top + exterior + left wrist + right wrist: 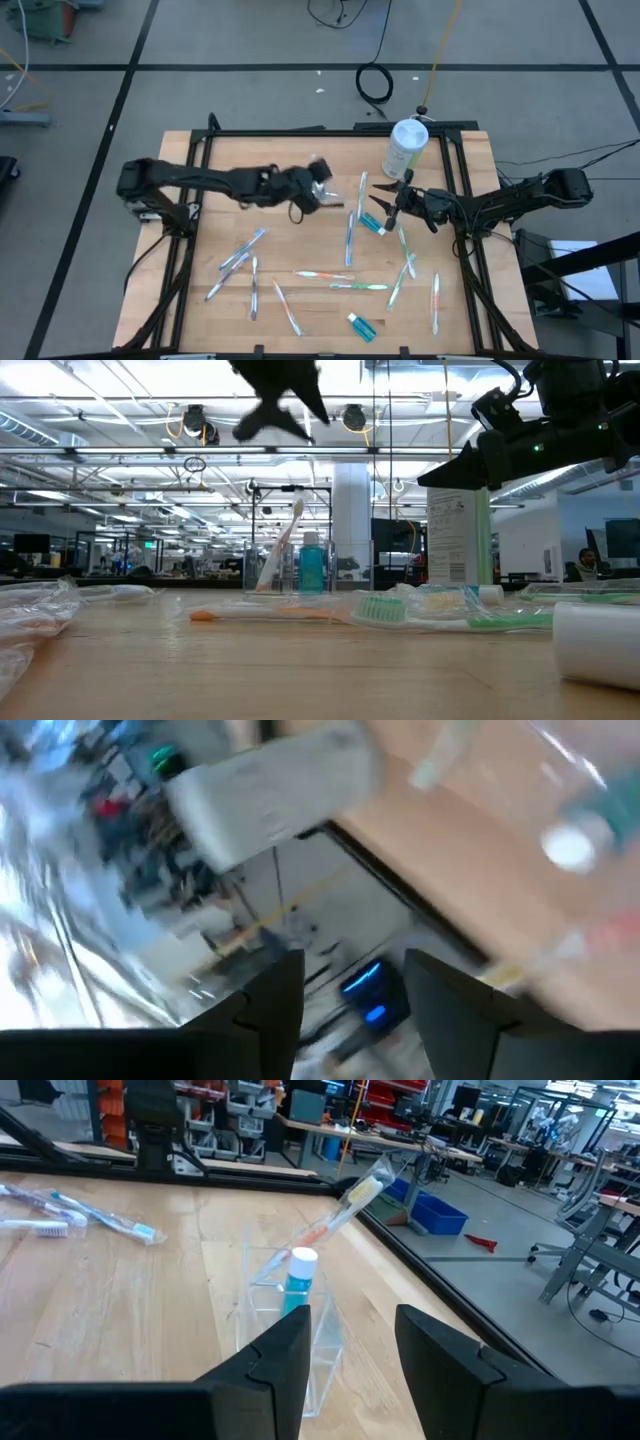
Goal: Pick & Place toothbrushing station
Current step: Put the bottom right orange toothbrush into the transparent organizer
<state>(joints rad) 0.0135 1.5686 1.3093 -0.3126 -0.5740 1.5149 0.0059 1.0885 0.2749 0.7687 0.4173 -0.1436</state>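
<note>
Looking straight down at the worktop [300,310] here. Spotting the toothbrushing station [366,214] around the middle from side to side, closer to the far edge than the near one, just off the white-and-green canister [405,148] that stands upright by the far right corner. Really hard to make out against the wood from above. Much easier from the right wrist: clear plastic slots [285,1330], with a teal tube [297,1285] standing white cap up in one and a wrapped toothbrush [345,1210] leaning out at a slant. Same trio visible from table height too [295,578].

Finding the right gripper [385,200] just beside the station, raised off the wood. Fingers [290,1350] parted fairly wide, nothing between them, holder sitting right ahead of the tips.

Finding the left gripper [318,190] around the middle of the far half, also up in the air, over the station. Fingers [275,995] spread with an empty gap. Wrist view too smeared for anything more.

Also counting loads of loose toothbrushes [324,274] scattered over the near half, plus a second teal tube [362,326] lying flat near the near edge.
</note>
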